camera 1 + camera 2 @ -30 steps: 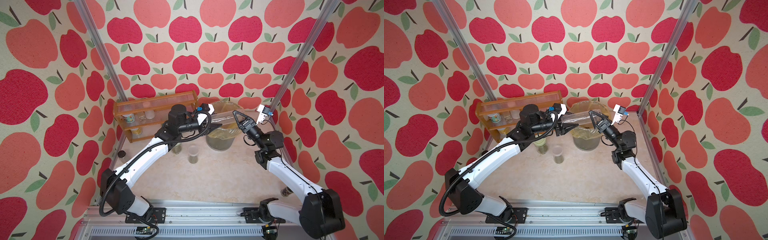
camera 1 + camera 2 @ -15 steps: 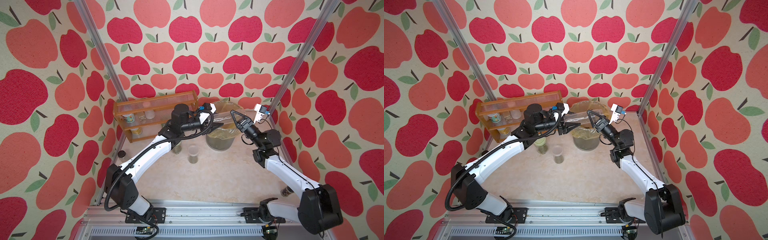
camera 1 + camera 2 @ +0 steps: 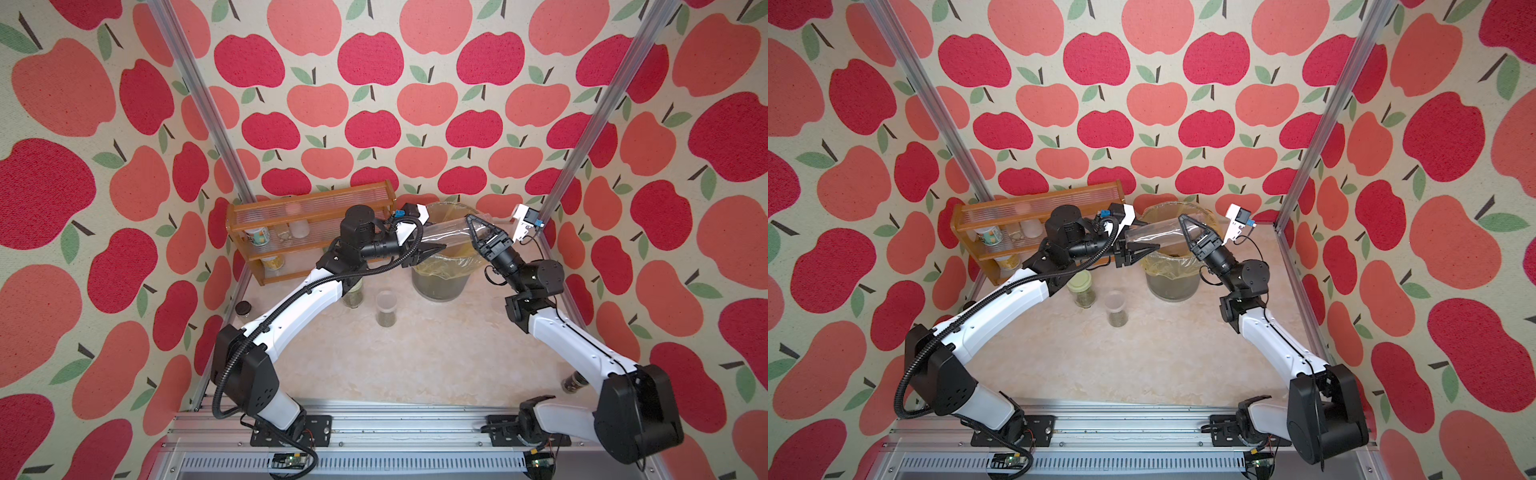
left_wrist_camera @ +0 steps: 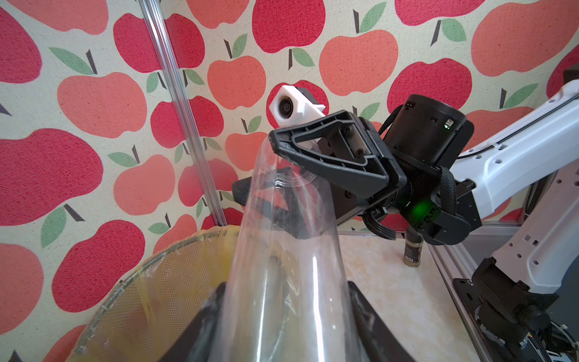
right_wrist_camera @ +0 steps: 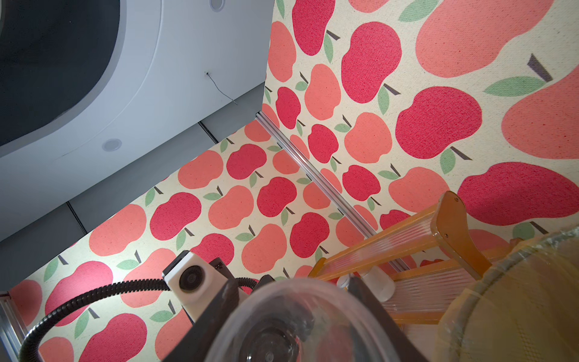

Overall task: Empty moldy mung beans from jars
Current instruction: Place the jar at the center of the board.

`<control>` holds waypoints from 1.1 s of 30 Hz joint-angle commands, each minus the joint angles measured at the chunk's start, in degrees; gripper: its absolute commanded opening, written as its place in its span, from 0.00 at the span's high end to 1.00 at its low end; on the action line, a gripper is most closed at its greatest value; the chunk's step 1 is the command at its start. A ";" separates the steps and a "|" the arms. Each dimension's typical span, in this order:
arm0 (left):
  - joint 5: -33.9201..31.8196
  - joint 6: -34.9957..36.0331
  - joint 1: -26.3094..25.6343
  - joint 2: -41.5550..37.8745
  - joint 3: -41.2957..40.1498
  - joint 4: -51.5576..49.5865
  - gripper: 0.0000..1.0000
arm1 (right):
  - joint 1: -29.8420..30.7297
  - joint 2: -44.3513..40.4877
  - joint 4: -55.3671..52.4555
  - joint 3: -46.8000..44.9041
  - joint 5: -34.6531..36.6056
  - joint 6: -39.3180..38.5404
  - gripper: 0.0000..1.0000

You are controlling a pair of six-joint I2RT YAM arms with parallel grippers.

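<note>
Tube point(image 3: 446, 230) lies level above bin point(image 3: 440, 286) and looks empty: first jar likely done. Left hand point(image 3: 430, 245) clamped on one end of tube, right hand point(image 3: 478, 228) clamped on other end. Lidded squat jar point(image 3: 1080, 286) and short jar point(image 3: 1116, 309) stand on bench just beside bin, beans point(image 3: 1117, 319) inside: two jars left.

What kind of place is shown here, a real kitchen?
Probably a robot test booth, not a kitchen: apple-print cloth walls between metal posts, two robot arms bolted to a rail, with a rack and bin as props.
</note>
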 commanded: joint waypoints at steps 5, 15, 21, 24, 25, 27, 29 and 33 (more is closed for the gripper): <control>-5.54 0.36 0.05 1.50 1.13 1.29 0.50 | 0.54 1.27 0.47 1.60 -3.52 -2.75 0.53; -6.90 1.05 1.61 1.41 1.57 0.82 0.50 | 0.80 2.28 -2.47 3.13 -5.31 -1.08 0.54; -6.73 0.63 1.65 1.34 1.53 0.38 0.45 | 0.89 1.33 -4.16 2.71 -3.97 -1.61 0.53; -7.89 1.41 0.77 0.83 1.09 0.08 0.40 | 0.89 0.36 -7.04 3.19 -3.46 -3.49 0.53; -8.75 1.94 0.37 0.69 1.12 -0.46 0.39 | 0.81 0.07 -7.61 3.29 -3.23 -3.93 0.53; -9.38 3.40 -0.25 0.73 2.05 -3.31 0.38 | 0.63 -0.38 -8.60 3.57 -3.24 -4.39 0.53; -10.17 4.93 -0.78 1.13 3.51 -6.46 0.37 | 0.39 -1.01 -9.04 3.90 -2.84 -4.47 0.53; -13.27 5.10 -1.38 1.17 2.77 -6.09 0.35 | -0.15 -2.46 -10.59 4.28 -2.02 -4.85 0.53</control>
